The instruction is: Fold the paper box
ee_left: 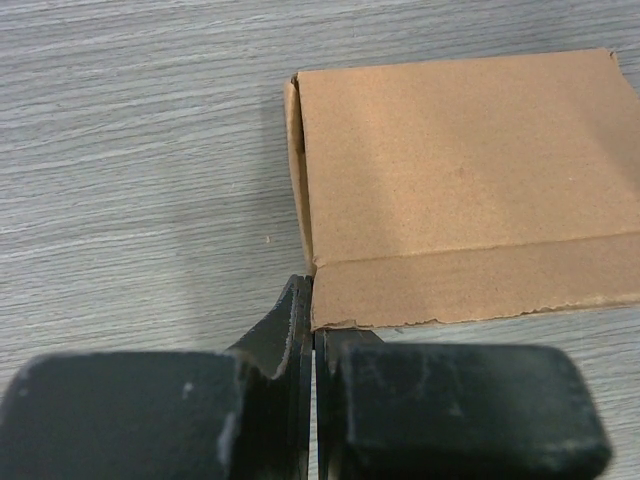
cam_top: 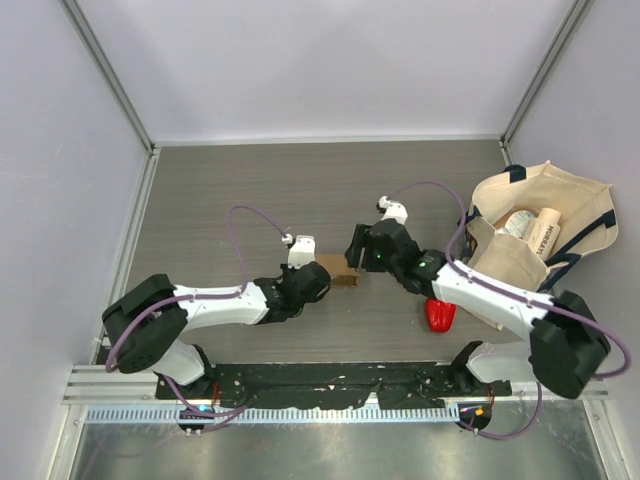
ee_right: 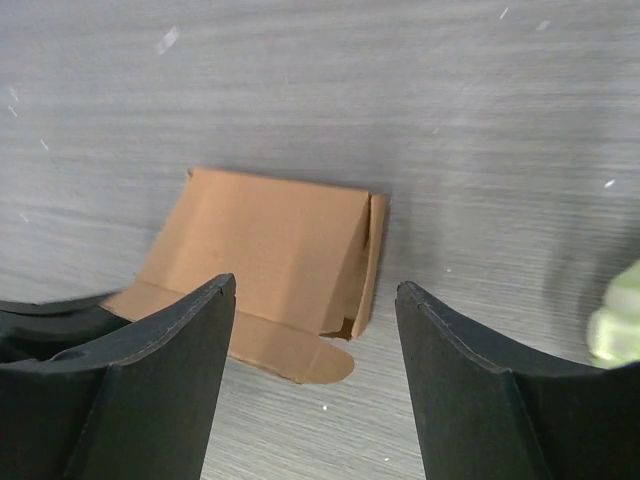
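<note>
The paper box (cam_top: 341,273) is a small brown cardboard piece lying mid-table, partly folded, with one side wall raised. In the left wrist view the paper box (ee_left: 460,180) fills the upper right, and my left gripper (ee_left: 312,300) is shut at its near left corner, pinching the cardboard edge there. The left gripper (cam_top: 314,282) touches the box's left end. My right gripper (cam_top: 358,247) hovers over the box's right end. Seen from the right wrist, the right gripper (ee_right: 315,285) is open with nothing between its fingers, and the paper box (ee_right: 260,250) lies just beyond them with a rounded tab sticking out.
A red pepper (cam_top: 439,314) lies under the right forearm. A cream tote bag (cam_top: 535,225) with dark handles, holding bottles, sits at the right edge. A pale green object (ee_right: 622,315) shows at the right of the right wrist view. Grey walls enclose the table.
</note>
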